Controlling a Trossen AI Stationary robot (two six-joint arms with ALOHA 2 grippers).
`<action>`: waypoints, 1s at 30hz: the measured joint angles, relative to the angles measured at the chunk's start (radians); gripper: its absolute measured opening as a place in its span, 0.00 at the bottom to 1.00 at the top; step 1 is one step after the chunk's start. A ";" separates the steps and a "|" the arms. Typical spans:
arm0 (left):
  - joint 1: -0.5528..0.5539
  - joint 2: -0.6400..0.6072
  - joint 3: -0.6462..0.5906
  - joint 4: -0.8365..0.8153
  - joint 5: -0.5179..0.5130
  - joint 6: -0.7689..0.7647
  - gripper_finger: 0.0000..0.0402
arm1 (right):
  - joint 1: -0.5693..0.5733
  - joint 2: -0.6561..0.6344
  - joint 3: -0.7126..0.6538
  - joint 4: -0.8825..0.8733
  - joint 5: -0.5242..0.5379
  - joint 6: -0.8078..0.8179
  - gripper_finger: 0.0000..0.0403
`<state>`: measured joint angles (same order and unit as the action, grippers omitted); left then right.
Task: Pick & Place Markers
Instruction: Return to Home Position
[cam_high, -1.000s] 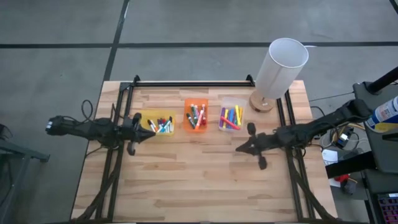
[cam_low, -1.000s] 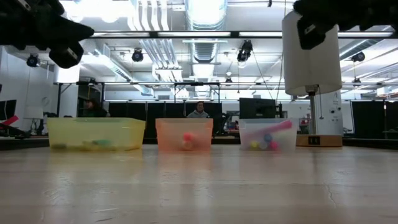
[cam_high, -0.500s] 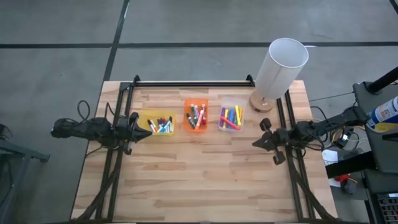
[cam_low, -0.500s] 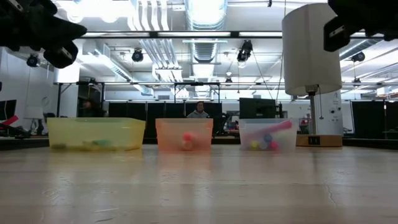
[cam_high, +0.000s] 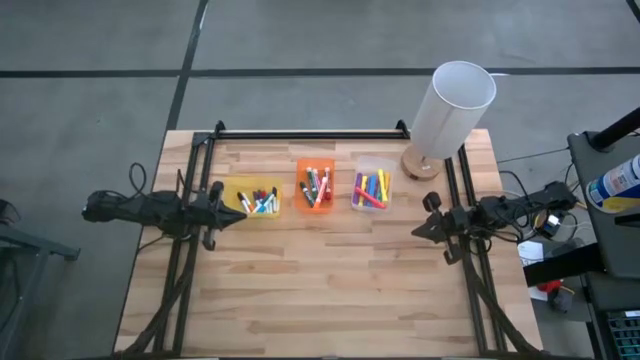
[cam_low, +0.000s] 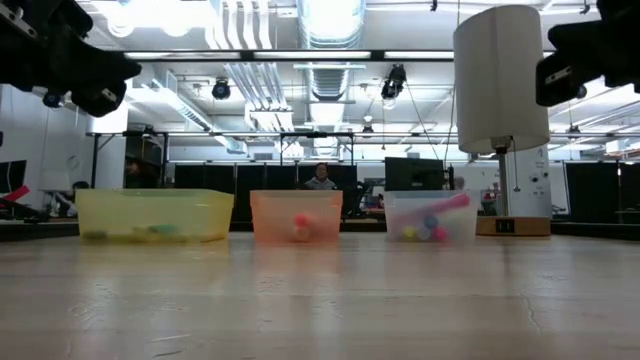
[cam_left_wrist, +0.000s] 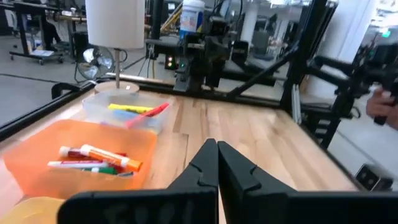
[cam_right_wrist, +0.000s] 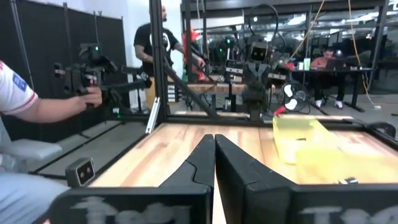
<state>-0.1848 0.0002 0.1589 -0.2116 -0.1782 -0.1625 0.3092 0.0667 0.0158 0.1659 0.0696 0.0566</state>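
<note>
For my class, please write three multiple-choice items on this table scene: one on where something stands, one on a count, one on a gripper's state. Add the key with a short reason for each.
1. Which bin stands nearest the lamp?
A. the yellow one
B. the orange one
C. the clear bin

2. How many bins holding markers stand on the table?
A. two
B. three
C. five

3. How is the left gripper?
A. shut, with nothing in it
B. shut on a marker
C. wide open

Key:
1 C: in the high view the clear bin sits next to the lamp's base.
2 B: the yellow bin, the orange bin and the clear bin stand in one row.
3 A: the left wrist view shows its fingers closed together with nothing between them.
</note>
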 joint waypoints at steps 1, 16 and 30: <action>0.000 0.000 -0.003 -0.002 0.000 0.007 0.00 | 0.000 -0.013 0.000 -0.019 0.000 0.000 0.02; 0.001 0.019 -0.077 0.032 -0.142 -0.022 0.00 | -0.003 -0.052 -0.007 -0.135 0.044 -0.073 0.02; 0.001 0.024 -0.079 0.029 -0.160 -0.023 0.00 | -0.003 -0.052 -0.007 -0.126 0.090 -0.084 0.02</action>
<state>-0.1837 0.0242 0.0795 -0.1829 -0.3386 -0.1856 0.3065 0.0151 0.0090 0.0395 0.1592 -0.0274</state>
